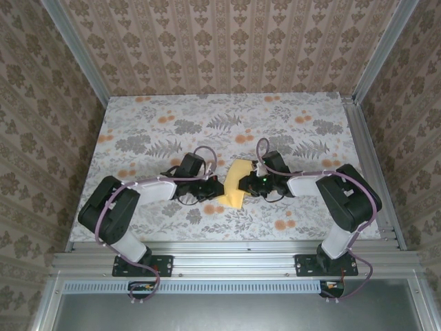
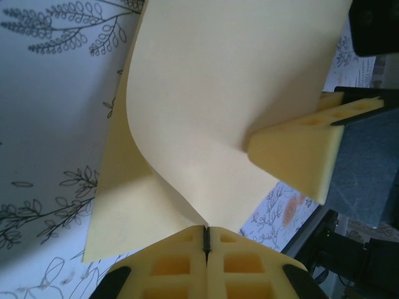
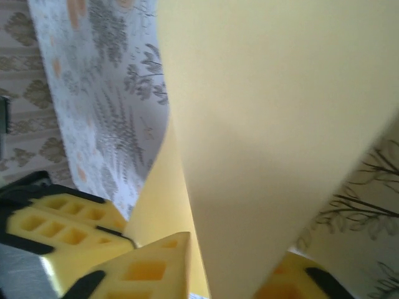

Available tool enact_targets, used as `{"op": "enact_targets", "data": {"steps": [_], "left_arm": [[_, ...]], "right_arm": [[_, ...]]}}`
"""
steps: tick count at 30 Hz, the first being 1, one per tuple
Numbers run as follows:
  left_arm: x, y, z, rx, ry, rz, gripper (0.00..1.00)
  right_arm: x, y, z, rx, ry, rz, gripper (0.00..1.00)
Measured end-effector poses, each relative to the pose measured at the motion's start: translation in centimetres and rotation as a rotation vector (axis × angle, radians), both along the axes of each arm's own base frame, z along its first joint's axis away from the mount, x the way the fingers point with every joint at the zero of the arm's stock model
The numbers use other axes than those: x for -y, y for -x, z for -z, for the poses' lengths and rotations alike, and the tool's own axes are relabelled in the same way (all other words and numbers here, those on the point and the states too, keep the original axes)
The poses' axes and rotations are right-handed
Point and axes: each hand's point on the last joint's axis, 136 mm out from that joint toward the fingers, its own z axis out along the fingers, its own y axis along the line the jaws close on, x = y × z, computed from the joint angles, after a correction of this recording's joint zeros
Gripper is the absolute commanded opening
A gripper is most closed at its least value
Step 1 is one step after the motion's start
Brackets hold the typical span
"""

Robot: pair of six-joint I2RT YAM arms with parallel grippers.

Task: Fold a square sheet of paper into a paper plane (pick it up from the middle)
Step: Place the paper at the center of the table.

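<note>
- The left jaws are pressed fully together: in the left wrist view their two yellow fingers [image 2: 168,268] meet along a thin dark seam, and the lower edge of the square sheet of paper [image 2: 212,93] runs down into that seam, pinched there
- The right jaws stand a little apart: in the right wrist view their yellow fingers [image 3: 149,271] sit on either side of the sheet, which passes down between them; whether either pad presses on the paper I cannot tell
- From the left wrist view one finger of the right jaws lies against the face of the sheet, to the right of the pinched edge
- The mustard-yellow sheet is bent rather than flat: one part rises in a smooth curve between the two pairs of jaws, another part lies lower, close to the counter [image 1: 138,138], with a shadow under it
- From the top camera the sheet sits between the two wrists, in the middle of the counter's near half
- The left arm [image 1: 117,207] and the right arm [image 1: 344,200] reach inward from their bases on the metal rail [image 1: 234,262], the wrists nearly facing one another
- The counter carries a print of grey leaves and small orange flowers; patterned wallpaper [image 1: 220,41] lines the walls around it
</note>
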Motion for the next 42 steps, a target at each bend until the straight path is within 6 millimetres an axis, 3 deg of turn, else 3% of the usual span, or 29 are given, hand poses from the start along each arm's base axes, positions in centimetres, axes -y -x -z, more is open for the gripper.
{"op": "enact_targets", "data": {"steps": [4,9,24,30,35,42], "left_arm": [[0.2,-0.1,0.0,0.000,0.001,0.003,0.05],[0.2,0.0,0.1,-0.002,-0.001,0.007,0.05],[0.8,0.8,-0.2,0.008,0.001,0.036,0.05],[1.4,1.5,-0.6,0.029,0.003,0.056,0.05],[1.9,2.4,-0.5,0.021,-0.001,0.071,0.05],[2.3,2.7,-0.5,0.022,-0.001,0.069,0.06]], "right_arm": [[0.6,-0.1,0.5,-0.004,0.073,-0.006,0.48],[1.7,-0.4,0.1,0.010,0.166,-0.015,0.55],[6.9,-0.7,0.0,0.012,0.422,0.003,0.58],[7.0,-1.1,-0.1,0.023,0.425,0.016,0.48],[6.6,-1.7,-0.3,0.043,0.406,0.021,0.35],[6.0,-2.5,1.2,0.031,0.402,0.013,0.28]]}}
